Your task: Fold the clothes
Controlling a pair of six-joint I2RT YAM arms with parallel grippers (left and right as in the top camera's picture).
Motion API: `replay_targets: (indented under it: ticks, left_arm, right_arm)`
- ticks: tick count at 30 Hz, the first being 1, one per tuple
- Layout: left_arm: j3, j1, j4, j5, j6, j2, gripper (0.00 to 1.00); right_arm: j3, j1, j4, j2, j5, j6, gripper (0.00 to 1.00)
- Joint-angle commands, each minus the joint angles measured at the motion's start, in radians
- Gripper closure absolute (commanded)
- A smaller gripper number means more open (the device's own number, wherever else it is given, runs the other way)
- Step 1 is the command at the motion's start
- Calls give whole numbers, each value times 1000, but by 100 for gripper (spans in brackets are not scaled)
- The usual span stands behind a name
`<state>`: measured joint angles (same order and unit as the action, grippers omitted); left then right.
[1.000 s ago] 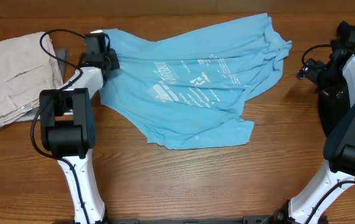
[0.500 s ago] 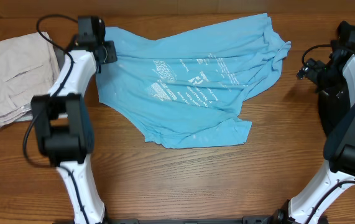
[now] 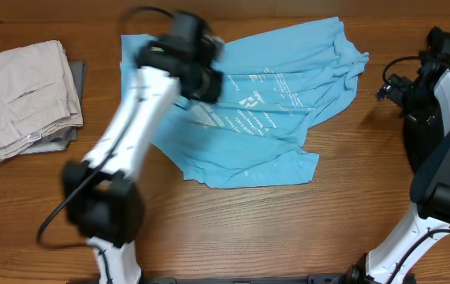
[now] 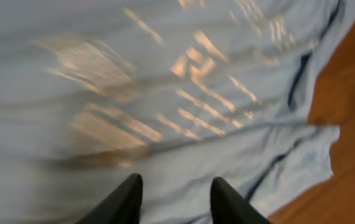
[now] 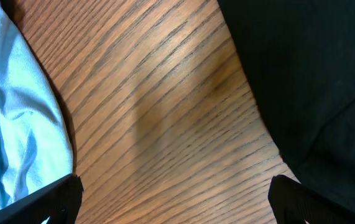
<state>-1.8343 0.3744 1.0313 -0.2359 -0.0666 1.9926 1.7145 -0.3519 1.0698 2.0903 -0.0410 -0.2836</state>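
- The T-shirt (image 3: 288, 102) lies rumpled on the desk (image 3: 232, 229), spread from the far edge towards the middle. Its right part is bunched into ridges near the far right corner, and a loose flap points at the near edge.
- It looks like thin, light cotton: soft and limp, with no stiffness to hold a shape. It will likely drape and sag from any pinch, drag over the wood and crease easily. It is not fragile.
- The best holds seem to be a single layer at an edge, such as the flat corner of the near flap or the hem line by the far edge, not the bunched ridges.
- White printed lines run across the middle of the shirt, too small to read overhead and smeared to pale streaks in the left wrist view. No brand or label can be read.
- The left jaws hover over the printed area, moderately parted, with nothing between them.
- The right jaws sit beyond the shirt's right edge, spread wide over bare wood and holding nothing.
- Khaki trousers (image 3: 24, 95) lie folded at the far left corner, apart from the shirt.
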Motion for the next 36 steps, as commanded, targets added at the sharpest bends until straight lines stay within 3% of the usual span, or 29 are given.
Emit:
replay_targets:
  ticks: [1, 6, 13, 36]
  left_arm:
    - [25, 109, 40, -85, 164, 107, 55]
    - [25, 235, 58, -109, 277, 194, 56]
    - [25, 320, -29, -44, 277, 246, 55]
    - [25, 356, -94, -79, 268, 261, 63]
  right_arm:
    - [10, 2, -3, -14, 3, 3, 0]
    - [10, 2, -3, -14, 3, 3, 0]
    - [10, 2, -3, -14, 3, 3, 0]
    - [10, 2, -3, -14, 3, 3, 0]
